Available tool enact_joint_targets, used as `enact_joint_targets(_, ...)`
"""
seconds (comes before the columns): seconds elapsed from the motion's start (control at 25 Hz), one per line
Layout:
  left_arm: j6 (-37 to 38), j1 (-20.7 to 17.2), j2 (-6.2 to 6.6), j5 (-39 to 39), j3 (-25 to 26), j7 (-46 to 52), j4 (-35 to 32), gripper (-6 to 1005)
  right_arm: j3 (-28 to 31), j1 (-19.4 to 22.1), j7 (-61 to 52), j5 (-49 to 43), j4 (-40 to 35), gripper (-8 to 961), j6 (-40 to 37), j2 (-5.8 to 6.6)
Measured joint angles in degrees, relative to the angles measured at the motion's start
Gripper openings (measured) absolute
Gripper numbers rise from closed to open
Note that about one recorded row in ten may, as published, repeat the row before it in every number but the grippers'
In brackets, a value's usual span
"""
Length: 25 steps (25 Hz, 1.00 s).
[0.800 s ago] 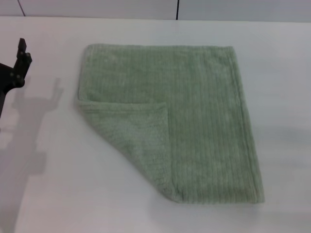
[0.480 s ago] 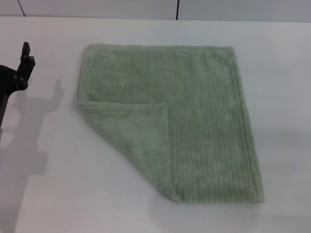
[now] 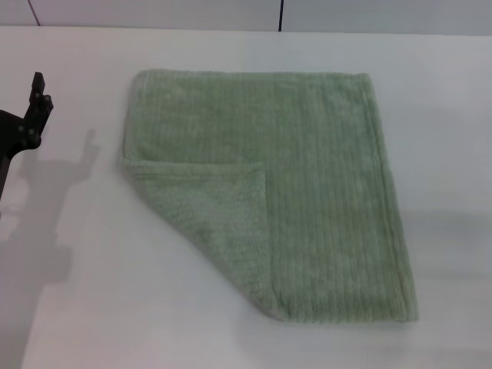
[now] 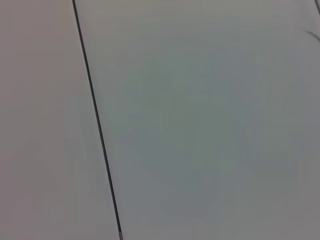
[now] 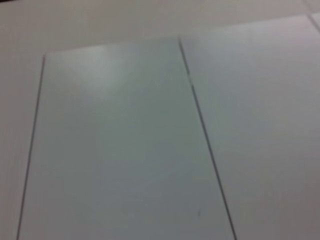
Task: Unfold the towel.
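Observation:
The pale sage-green towel (image 3: 307,192) lies flat on the white table (image 3: 77,307) in the head view. Its near left corner is folded over onto the cloth as a triangular flap (image 3: 223,219). My left gripper (image 3: 34,104) is at the far left edge, above the table and well left of the towel, touching nothing. My right gripper is out of view. Both wrist views show only pale panels with dark seams, no towel.
Bare table surrounds the towel on all sides. A wall with a dark vertical seam (image 3: 281,14) runs behind the table's far edge. My left arm casts a shadow (image 3: 46,207) on the table left of the towel.
My left gripper has drifted slightly down at the frame's edge. The towel has not moved.

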<state>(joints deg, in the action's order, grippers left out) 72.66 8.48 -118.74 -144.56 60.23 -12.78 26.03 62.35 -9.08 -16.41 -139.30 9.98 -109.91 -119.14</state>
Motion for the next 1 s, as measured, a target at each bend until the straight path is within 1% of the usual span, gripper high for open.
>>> enact_joint_targets(0.08,0.1,0.0,0.0,0.01,0.02,0.17,-0.01,794,-0.46,-0.01,0.5,0.0,-0.27,723,0.48,-0.08)
enact_joint_targets(0.36,0.94,0.35,0.0,0.1,0.2,1.6,-0.01,794,-1.33,-0.78,3.39,-0.06,-2.28,724,6.19,-0.37)
enact_joint_targets(0.52,1.39,0.6,0.0,0.12,0.09,2.91,-0.03,794,-2.75,-0.59,3.39,-0.08,-2.14,724,5.49,-0.23)
enact_joint_targets(0.56,3.02,0.73,0.0,0.14,0.05,3.66,-0.11,794,-3.16,-0.54,3.33,-0.08,-1.83,724,4.82,-0.21)
enact_joint_targets(0.68,3.55,0.74,-0.01,0.12,-0.01,3.67,-0.15,794,-4.34,-0.66,1.53,-0.08,-0.23,724,4.06,0.02)
enact_joint_targets(0.76,3.75,0.87,-0.01,0.1,-0.13,3.68,-0.28,794,-5.17,-1.52,-1.14,-0.08,0.5,724,4.93,0.49)
enact_joint_targets(0.84,3.75,0.94,-0.04,0.09,-0.14,3.68,-0.28,794,-5.94,-2.86,-5.07,-0.12,0.67,724,6.58,1.36)
enact_joint_targets(0.88,3.76,0.98,-0.06,0.09,-0.14,3.69,-0.28,794,-6.55,-3.84,-7.2,-0.25,0.65,724,7.5,2.0)
enact_joint_targets(0.92,3.76,0.98,-0.06,0.09,-0.14,3.69,-0.28,793,-8.15,-5.89,-10.01,-1.5,0.51,724,9.28,3.7)
enact_joint_targets(0.96,3.76,1.07,-0.07,0.1,-0.14,3.69,-0.3,793,-8.15,-5.89,-10.01,-1.5,0.51,724,9.28,3.7)
enact_joint_targets(1.0,3.76,1.07,-0.07,0.1,-0.14,3.69,-0.3,793,-8.67,-6.99,-10.85,-2.4,0.52,725,10.07,4.41)
